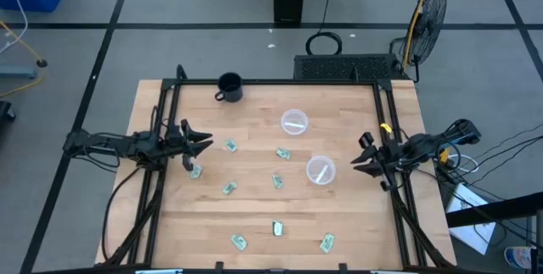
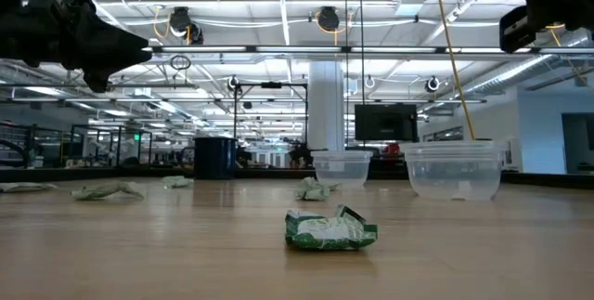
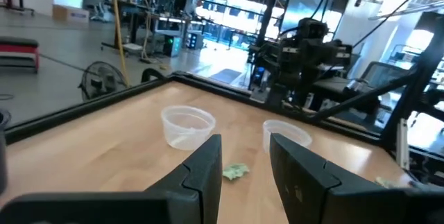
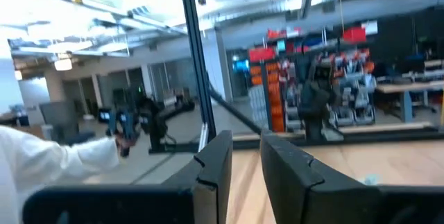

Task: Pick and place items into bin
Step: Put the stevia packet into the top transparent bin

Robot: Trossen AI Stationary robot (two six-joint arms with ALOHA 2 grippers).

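**Both arms raised at the sides, packets loose on the tabletop, nothing held**

High view: eight green-and-white packets [image 1: 230,146] counted, scattered over the middle and near half of the wooden tabletop [image 1: 254,215]. Two clear round tubs [image 1: 293,122] stand right of centre, one behind the other; each has a white strip inside. Black mug [image 1: 230,87] at the far left, apart from the rest. Left gripper [image 1: 204,144] at the left edge, pointing inward, nearest a packet just beside it. Right gripper [image 1: 360,153] at the right edge, pointing toward the nearer tub.

Low view: one crumpled packet [image 2: 330,228] lies in the foreground, flat and creased. Both arms are up above the surface, touching nothing.

Left wrist view: left fingers [image 3: 207,172] a narrow gap apart, empty; tubs and a packet [image 3: 235,172] ahead.

Right wrist view: right fingers [image 4: 215,168] likewise a narrow gap apart, empty, aimed level across the tabletop.

Handling judgement: packets look light, soft and thin, likely slippery wrap. They sit low, so a straight-down pinch across the short width, or on a raised crease, seems best. Risk: skidding away or slipping from a shallow hold.
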